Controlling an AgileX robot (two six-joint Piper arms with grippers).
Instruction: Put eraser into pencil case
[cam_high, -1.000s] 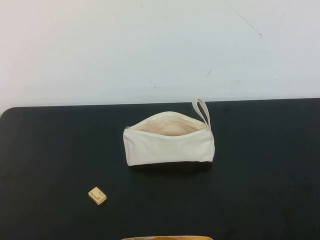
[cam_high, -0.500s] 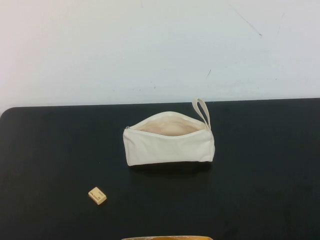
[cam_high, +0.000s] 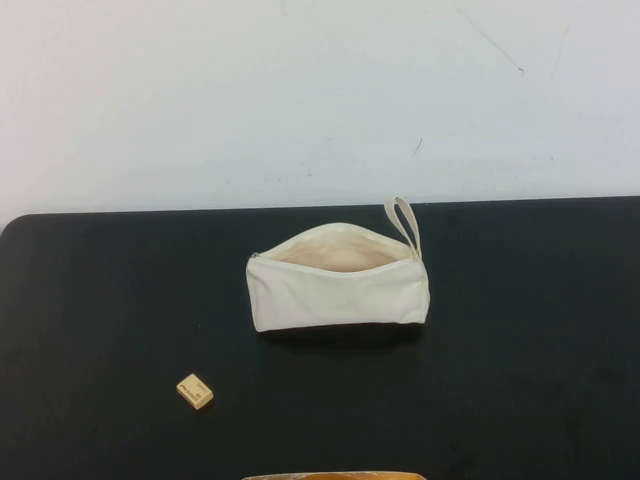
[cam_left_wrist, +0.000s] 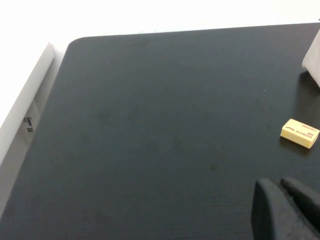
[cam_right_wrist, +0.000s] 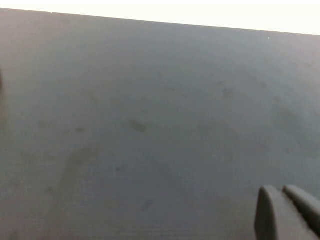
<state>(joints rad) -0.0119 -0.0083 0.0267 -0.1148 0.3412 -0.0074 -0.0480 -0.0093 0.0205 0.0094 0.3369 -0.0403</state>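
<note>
The tiny tan-yellow eraser (cam_high: 195, 390) with dark printed marks lies on the black table, front left of the pencil case. It also shows in the left wrist view (cam_left_wrist: 299, 133). The cream-white pencil case (cam_high: 338, 278) lies at the table's middle with its zip open, its beige lining showing and its loop strap (cam_high: 404, 222) at the right end. A corner of the case shows in the left wrist view (cam_left_wrist: 313, 61). My left gripper (cam_left_wrist: 280, 187) is shut and empty, short of the eraser. My right gripper (cam_right_wrist: 281, 192) is shut and empty over bare table. Neither arm shows in the high view.
The black table (cam_high: 520, 340) ends at a white wall behind. Its rounded far left corner (cam_left_wrist: 75, 42) shows in the left wrist view. A tan-orange edge (cam_high: 335, 476) shows at the bottom of the high view.
</note>
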